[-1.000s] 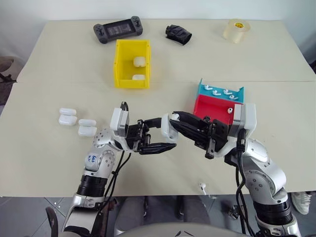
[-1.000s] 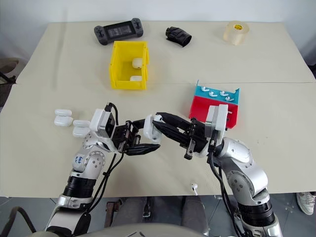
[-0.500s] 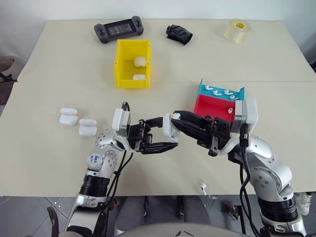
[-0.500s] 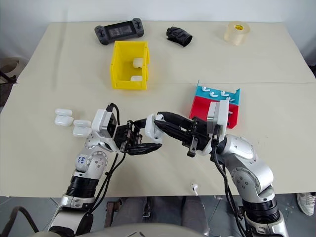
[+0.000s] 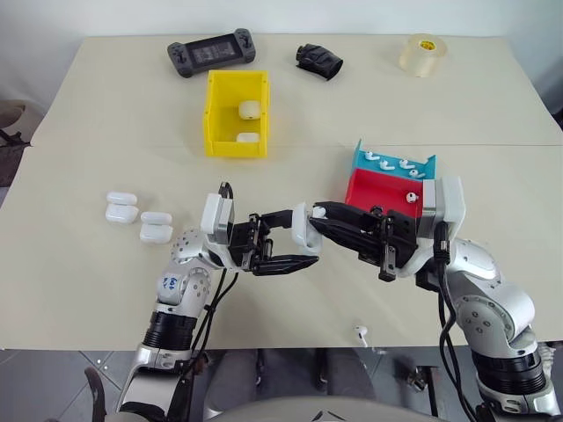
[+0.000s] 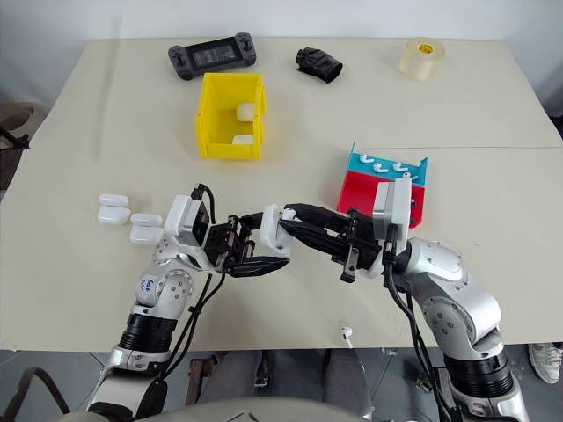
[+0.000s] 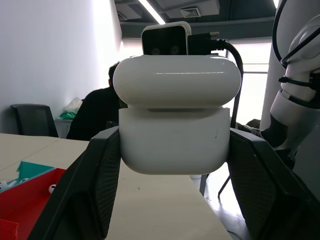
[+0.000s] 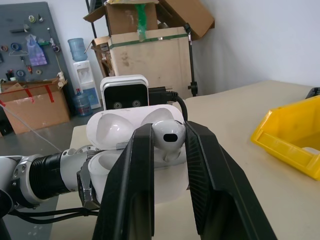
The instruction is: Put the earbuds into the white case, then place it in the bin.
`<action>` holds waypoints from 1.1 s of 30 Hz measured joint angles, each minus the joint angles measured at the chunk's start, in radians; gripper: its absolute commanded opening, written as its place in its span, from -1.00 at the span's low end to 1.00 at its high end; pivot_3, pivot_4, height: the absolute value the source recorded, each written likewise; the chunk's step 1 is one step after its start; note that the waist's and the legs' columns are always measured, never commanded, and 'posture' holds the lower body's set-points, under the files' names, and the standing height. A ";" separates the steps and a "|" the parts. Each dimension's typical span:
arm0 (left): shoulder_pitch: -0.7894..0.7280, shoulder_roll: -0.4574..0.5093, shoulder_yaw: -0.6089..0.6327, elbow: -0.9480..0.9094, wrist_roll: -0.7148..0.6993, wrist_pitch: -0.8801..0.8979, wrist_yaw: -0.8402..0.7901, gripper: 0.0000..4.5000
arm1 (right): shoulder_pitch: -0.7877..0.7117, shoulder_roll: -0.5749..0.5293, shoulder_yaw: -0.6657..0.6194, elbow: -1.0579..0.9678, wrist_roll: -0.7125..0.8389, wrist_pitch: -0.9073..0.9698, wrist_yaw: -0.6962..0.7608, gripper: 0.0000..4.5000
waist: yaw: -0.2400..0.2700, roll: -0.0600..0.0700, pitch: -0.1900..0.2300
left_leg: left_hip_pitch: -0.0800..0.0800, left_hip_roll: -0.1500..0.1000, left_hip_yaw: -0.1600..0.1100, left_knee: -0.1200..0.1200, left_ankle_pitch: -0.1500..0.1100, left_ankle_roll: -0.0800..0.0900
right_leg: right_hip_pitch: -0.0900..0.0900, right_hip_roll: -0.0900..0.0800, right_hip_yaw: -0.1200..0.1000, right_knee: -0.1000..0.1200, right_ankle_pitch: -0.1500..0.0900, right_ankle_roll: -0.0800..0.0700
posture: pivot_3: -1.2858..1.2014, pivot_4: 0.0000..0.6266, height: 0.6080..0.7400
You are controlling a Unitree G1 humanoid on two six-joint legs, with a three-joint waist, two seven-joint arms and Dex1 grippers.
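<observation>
bench (image 5: pixel 88 290): beige, carries everything – both arms meet over its near middle
bin (image 5: pixel 236 112): yellow, on the far side of the bench, well apart from both grippers; two closed white cases already lie in it
red tray (image 5: pixel 376 192): just behind the right arm; teal tray (image 5: pixel 391 163) touching its far side, with several loose earbuds in it
spare cases (image 5: pixel 138 217): two closed white ones side by side on the bench, beside the left arm
left gripper (image 5: pixel 286 242): clamped on the white case (image 7: pixel 174 118) – lid hinged up, open mouth facing the right gripper
right gripper (image 8: pixel 167 150): pinched together on one earbud (image 8: pixel 168 136), pointing across at the left gripper
key relation: the earbud sits right at the case mouth, stem running toward the well; looks partly seated, cannot tell whether it is fully home. Judgement – the next move is to release
nearer arm: the left already holds the case, so the carry to the bin likely falls to it
stray earbud (image 5: pixel 360 333): lies alone at the near bench edge, well apart from both grippers
writing: blue handwritten marks on the left forearm, unreadable; a label on the tape roll (image 5: pixel 421 54), too small to read
</observation>
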 measured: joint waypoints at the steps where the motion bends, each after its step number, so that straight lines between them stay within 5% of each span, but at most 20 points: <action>1: 0.000 0.000 0.000 0.000 0.000 -0.001 -0.001 0.30 | -0.004 -0.003 0.000 0.000 0.001 0.003 0.001 -0.77 | 0.000 0.000 0.000 | 0.000 0.000 0.000 0.000 0.000 0.000 | 0.000 0.000 0.000 0.000 0.000 0.000 | 0.03 -0.52 1.00; 2: 0.000 0.000 0.000 0.000 0.000 -0.004 -0.001 0.30 | -0.008 -0.005 0.000 0.000 0.003 0.009 0.002 -0.77 | 0.000 0.000 0.000 | 0.000 0.000 0.000 0.000 0.000 0.000 | 0.000 0.000 0.000 0.000 0.000 0.000 | 0.03 -0.52 1.00; 14: -0.007 0.001 0.034 0.000 -0.002 -0.031 -0.003 0.30 | 0.000 -0.038 -0.033 0.002 0.032 0.057 0.024 0.98 | 0.001 0.000 0.000 | 0.000 0.000 0.000 0.000 0.000 0.000 | 0.000 0.000 0.000 0.000 0.000 0.000 | 0.03 -0.52 1.00; 28: 0.043 0.038 0.036 -0.015 -0.004 -0.086 -0.061 0.30 | 0.468 -0.208 -0.522 0.148 -0.110 -0.088 0.175 0.98 | 0.004 0.000 0.000 | 0.001 0.000 0.002 0.000 0.000 0.002 | 0.004 -0.001 -0.001 -0.004 0.000 0.000 | 0.03 -0.52 1.00; 33: 0.050 0.035 0.015 -0.023 -0.004 -0.098 -0.077 0.30 | 0.435 -0.246 -0.566 0.270 -0.196 -0.142 0.185 0.98 | -0.004 0.001 0.000 | 0.004 0.002 0.004 -0.001 0.000 0.002 | 0.007 0.000 0.000 -0.007 0.000 0.000 | 0.03 -0.52 1.00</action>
